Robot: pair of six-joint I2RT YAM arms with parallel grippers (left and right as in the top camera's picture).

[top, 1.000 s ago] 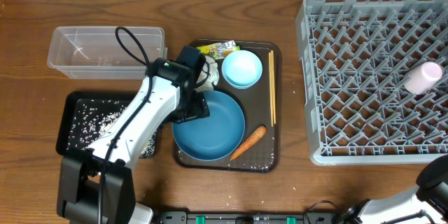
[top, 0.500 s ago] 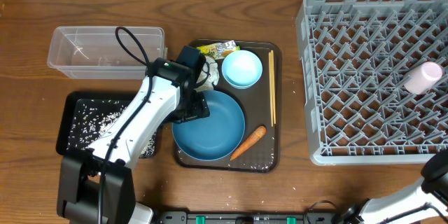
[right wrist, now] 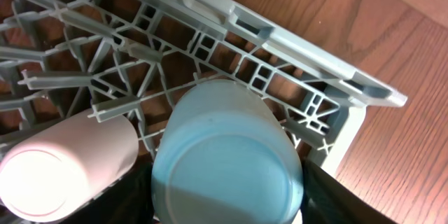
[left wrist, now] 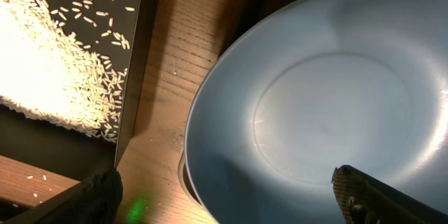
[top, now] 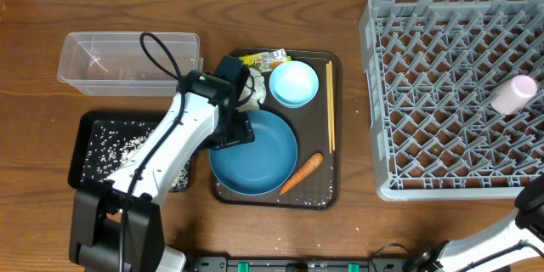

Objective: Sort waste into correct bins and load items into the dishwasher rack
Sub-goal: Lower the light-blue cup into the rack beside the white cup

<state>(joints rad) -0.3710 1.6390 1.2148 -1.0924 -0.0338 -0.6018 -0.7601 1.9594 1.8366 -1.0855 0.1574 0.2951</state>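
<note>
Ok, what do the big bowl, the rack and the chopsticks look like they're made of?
Bowl: smooth blue with a soft sheen, ceramic or melamine, can't tell which. Rack: matte grey moulded plastic, judging by its lattice. Chopsticks: thin, pale tan, likely wood.

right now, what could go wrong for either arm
The left gripper is open over the rim of the big bowl: a one-edge grip may slip, and the carrot lies close beside. The right gripper has the blue cup at a corner of the rack, beside the pink cup: a nudge could topple either.
</note>
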